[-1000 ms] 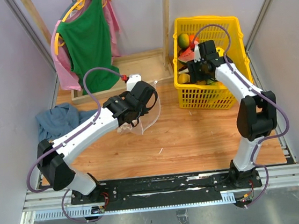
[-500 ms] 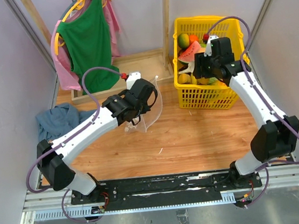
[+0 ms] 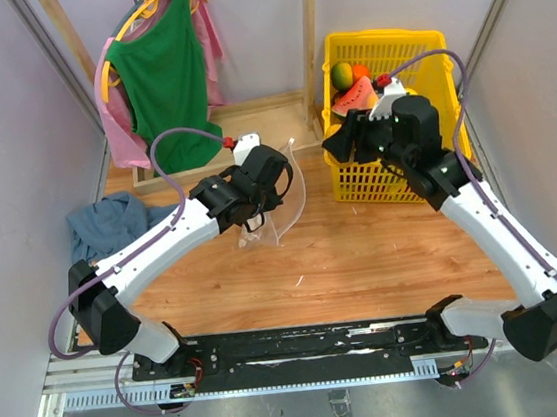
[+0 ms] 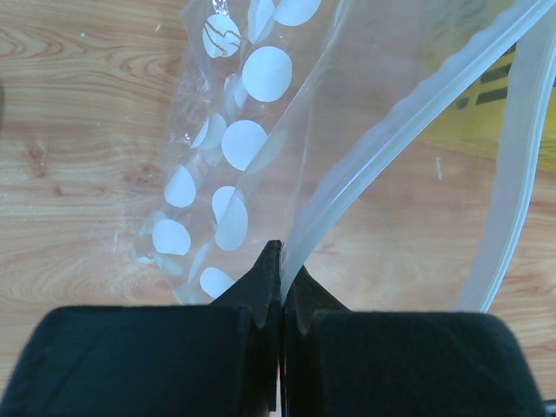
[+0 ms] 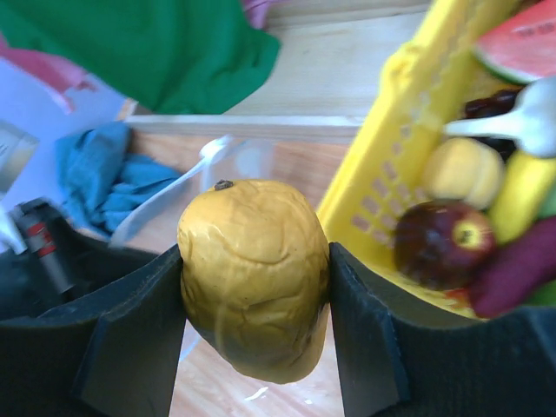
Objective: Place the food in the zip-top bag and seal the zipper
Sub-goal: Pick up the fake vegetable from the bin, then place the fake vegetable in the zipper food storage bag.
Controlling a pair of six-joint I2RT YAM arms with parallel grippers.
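Observation:
My left gripper (image 4: 281, 265) is shut on the pale zipper strip (image 4: 391, 135) of the clear polka-dot zip-top bag (image 3: 280, 200), holding its mouth open above the wooden table; the dots show in the left wrist view (image 4: 243, 143). My right gripper (image 5: 254, 287) is shut on a wrinkled yellow round fruit (image 5: 254, 278), held in the air left of the yellow basket (image 3: 369, 186), between basket and bag. In the top view the right gripper (image 3: 344, 144) hides part of that fruit. More food lies in the basket: a green-orange mango (image 3: 343, 73), a dark red fruit (image 5: 437, 244), a yellow fruit (image 5: 464, 170).
A watermelon slice (image 3: 354, 97) and a white spoon (image 5: 508, 127) are in the basket. A blue cloth (image 3: 109, 224) lies at the left. A green shirt (image 3: 163, 76) hangs on a wooden rack at the back. Walls close both sides.
My right arm has lifted out of the basket with the yellow fruit and swung left toward the bag. The left gripper and bag have barely moved.

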